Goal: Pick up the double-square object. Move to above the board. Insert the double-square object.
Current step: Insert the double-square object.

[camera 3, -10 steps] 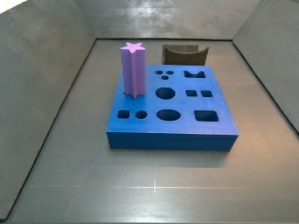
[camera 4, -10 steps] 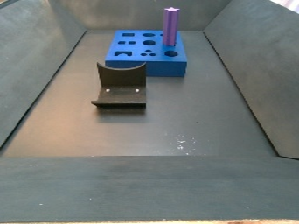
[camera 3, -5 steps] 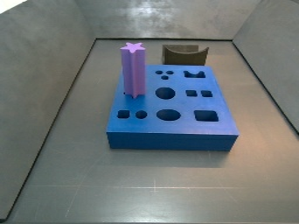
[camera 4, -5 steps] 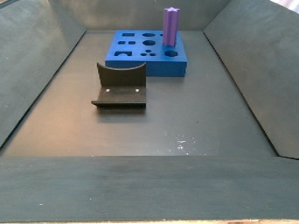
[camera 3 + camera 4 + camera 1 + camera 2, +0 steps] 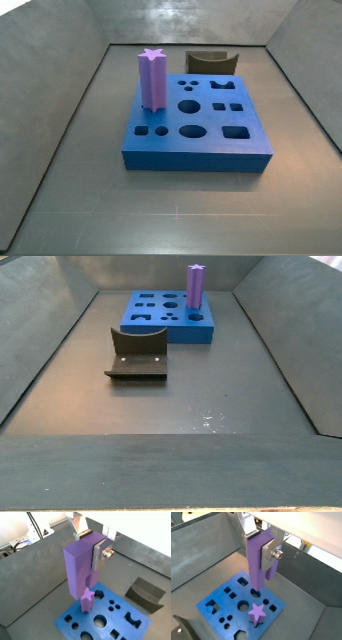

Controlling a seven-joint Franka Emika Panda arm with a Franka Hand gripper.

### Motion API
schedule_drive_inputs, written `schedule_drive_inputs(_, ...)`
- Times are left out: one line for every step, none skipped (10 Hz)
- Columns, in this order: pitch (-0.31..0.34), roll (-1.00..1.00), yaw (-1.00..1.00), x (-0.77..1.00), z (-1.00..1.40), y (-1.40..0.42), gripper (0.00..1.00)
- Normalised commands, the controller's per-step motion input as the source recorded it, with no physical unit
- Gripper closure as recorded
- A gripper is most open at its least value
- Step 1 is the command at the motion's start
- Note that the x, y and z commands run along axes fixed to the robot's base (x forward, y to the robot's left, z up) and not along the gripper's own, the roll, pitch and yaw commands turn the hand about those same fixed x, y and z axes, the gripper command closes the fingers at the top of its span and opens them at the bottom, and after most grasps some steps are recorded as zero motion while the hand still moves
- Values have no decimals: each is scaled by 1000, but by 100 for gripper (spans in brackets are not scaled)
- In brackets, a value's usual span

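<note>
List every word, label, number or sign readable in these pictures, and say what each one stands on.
None: no readable text shows in any view.
The thick square blue board bears only cut-out holes.
The tall light-purple double-square peg, held in the gripper above the board, is plain.
The purple star-topped peg and the dark fixture are unmarked.

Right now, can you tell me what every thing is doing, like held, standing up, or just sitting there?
gripper: shut on the double-square object, up above the board; out of sight in both side views.
double-square object: held upright in the air, not yet in a hole.
star peg: standing upright in the board.
board: lying flat on the floor, most holes empty.
fixture: standing on the floor beside the board, holding nothing.
</note>
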Motion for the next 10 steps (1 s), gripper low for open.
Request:
schedule_drive_inputs(-11, 0, 0, 0, 0, 0, 100)
schedule_drive_inputs(0, 0, 0, 26, 0, 0, 100)
schedule_drive_inputs(0, -29, 0, 0, 0, 49, 100)
schedule_drive_inputs(0, -77, -403, 291, -37, 0, 100)
schedule_drive_inputs(0, -57, -660, 443, -20, 46, 100)
schedule_drive_inputs(0, -63, -640, 489, -9, 26, 100)
schedule_drive_inputs(0, 0, -614, 506, -114, 51, 100)
schedule_drive_inputs(49, 23, -626, 434, -243, 97, 100)
schedule_drive_inputs(40, 34, -771, 254, -286, 143, 100)
schedule_drive_inputs(6, 14, -846, 180, -277, 157, 100)
